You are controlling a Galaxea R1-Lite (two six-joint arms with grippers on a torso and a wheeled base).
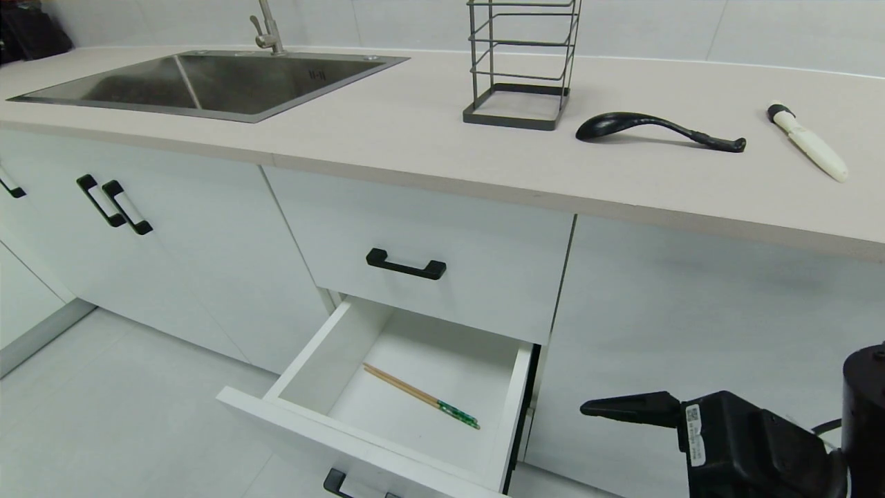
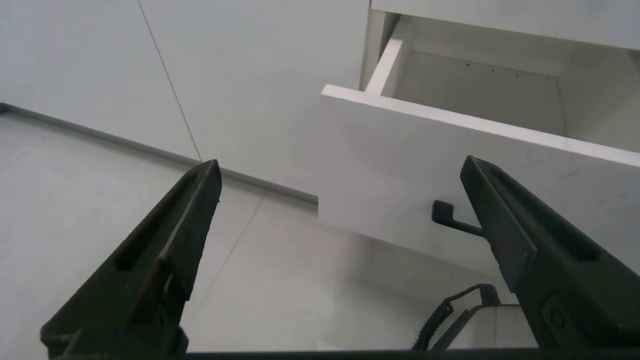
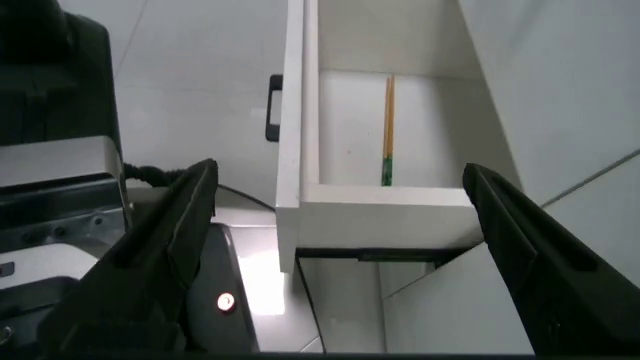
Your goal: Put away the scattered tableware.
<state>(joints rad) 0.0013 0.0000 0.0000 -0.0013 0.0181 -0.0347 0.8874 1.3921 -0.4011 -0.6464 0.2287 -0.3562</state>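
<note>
Drawer (image 1: 515, 391): pulled out, a pair of chopsticks (image 1: 422, 396) lying inside.
Surface (image 1: 415, 131): black spoon (image 1: 657, 128) beside the wire rack (image 1: 511, 124), white-handled utensil (image 1: 809, 142) farther right.
Left tool (image 2: 338, 175): spread wide, holding nothing.
Right tool (image 3: 340, 180): spread wide, holding nothing, near the drawer.

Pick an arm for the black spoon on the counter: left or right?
Right, probably. The black spoon lies at the right of the counter, above the open right gripper; the left gripper hangs low facing the drawer front.
</note>
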